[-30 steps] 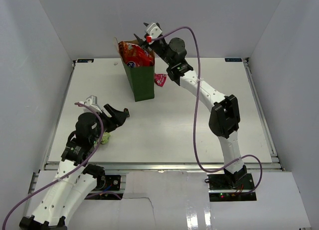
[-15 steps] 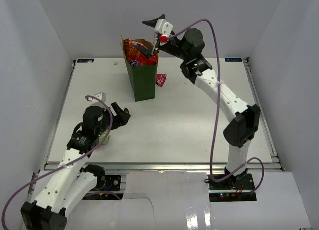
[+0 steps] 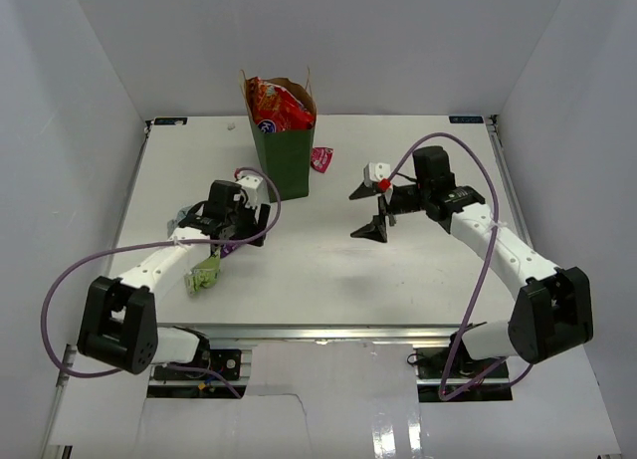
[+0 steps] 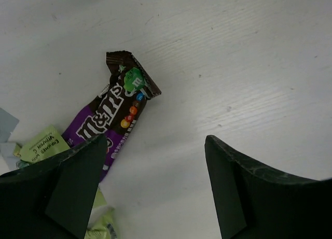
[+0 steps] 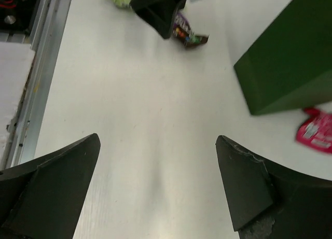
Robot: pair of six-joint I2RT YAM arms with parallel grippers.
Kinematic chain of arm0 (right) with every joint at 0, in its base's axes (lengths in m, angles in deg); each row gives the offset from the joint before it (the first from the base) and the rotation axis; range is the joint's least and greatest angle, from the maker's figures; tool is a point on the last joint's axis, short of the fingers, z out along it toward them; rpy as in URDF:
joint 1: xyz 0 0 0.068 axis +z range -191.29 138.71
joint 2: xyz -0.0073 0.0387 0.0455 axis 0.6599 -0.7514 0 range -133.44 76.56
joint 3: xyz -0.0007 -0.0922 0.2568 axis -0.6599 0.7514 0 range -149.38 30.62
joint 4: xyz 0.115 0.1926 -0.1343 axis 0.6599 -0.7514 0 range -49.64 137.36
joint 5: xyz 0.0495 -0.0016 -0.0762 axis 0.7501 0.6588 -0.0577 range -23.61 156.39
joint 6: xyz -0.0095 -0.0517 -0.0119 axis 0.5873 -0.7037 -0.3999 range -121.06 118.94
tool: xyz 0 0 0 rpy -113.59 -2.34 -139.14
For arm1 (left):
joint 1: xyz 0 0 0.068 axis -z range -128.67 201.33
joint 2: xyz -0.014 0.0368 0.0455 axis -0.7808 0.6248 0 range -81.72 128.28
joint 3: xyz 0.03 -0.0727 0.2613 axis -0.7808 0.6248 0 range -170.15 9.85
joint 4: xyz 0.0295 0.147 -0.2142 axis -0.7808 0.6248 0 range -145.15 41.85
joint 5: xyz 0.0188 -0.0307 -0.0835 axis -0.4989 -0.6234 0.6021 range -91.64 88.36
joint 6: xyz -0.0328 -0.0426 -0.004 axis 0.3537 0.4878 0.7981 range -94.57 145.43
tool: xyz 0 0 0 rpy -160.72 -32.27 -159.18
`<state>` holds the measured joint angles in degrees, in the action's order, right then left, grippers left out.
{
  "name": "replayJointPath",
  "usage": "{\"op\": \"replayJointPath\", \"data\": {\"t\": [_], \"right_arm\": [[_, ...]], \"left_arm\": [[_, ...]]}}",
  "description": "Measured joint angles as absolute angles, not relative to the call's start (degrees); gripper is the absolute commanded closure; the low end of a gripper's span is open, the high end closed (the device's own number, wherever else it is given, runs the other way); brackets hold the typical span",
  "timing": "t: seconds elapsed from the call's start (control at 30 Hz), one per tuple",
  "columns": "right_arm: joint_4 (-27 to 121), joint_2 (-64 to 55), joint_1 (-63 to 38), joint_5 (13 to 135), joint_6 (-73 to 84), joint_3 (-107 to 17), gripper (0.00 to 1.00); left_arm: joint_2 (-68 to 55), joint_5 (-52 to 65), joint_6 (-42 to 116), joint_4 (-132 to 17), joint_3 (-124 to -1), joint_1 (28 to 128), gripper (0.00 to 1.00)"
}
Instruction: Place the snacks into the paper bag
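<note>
At left centre of the overhead view, the left gripper [image 3: 242,235] is hovering, jaws apart, above the purple bar [image 4: 122,114]; it should be centring on the bar before closing. The paper bag [image 3: 282,160] is standing upper middle. The right gripper [image 3: 370,212] is hanging apart, empty.
</note>
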<state>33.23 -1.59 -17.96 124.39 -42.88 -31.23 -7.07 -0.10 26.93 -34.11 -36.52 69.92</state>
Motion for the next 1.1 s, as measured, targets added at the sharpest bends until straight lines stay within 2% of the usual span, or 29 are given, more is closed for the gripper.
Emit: {"op": "replayJointPath", "data": {"t": [0.13,0.33,0.43,0.53,0.57,0.63,0.87,0.9,1.1], "right_arm": [[29.4,-1.5,-21.1,123.1,-46.3,-25.8,0.02],[28.7,-1.5,-22.2,122.6,-48.0,-24.3,0.02],[28.6,-1.7,-22.6,122.7,-48.0,-24.3,0.02],[28.6,-2.2,-23.2,122.7,-48.0,-24.3,0.02],[28.7,-2.5,-23.4,122.7,-48.0,-24.3,0.02],[28.6,-3.3,-23.7,122.7,-47.8,-24.5,0.02],[28.6,-4.7,-24.3,123.2,-47.0,-26.1,0.03],[28.7,-4.8,-24.3,123.3,-46.9,-26.4,0.02],[28.6,-5.3,-24.4,123.6,-46.6,-27.4,0.02]], "left_arm": [[-1.4,0.3,17.9,-37.2,-36.5,68.5,0.14],[7.1,1.6,11.3,-40.4,-38.5,65.9,0.18],[10.3,2.7,9.8,-40.6,-39.6,65.7,0.24],[11.4,3.8,8.9,-40.8,-39.8,65.5,0.34],[11.4,4.0,8.7,-40.8,-39.8,65.4,0.4],[11.3,4.4,8.6,-41.0,-39.7,65.3,0.45],[6.3,6.6,10.7,-41.8,-38.9,65.0,0.62],[4.8,7.3,11.6,-41.9,-38.9,65.0,0.66],[-9.5,15.7,21.3,-45.4,-38.9,64.9,0.75]]}}
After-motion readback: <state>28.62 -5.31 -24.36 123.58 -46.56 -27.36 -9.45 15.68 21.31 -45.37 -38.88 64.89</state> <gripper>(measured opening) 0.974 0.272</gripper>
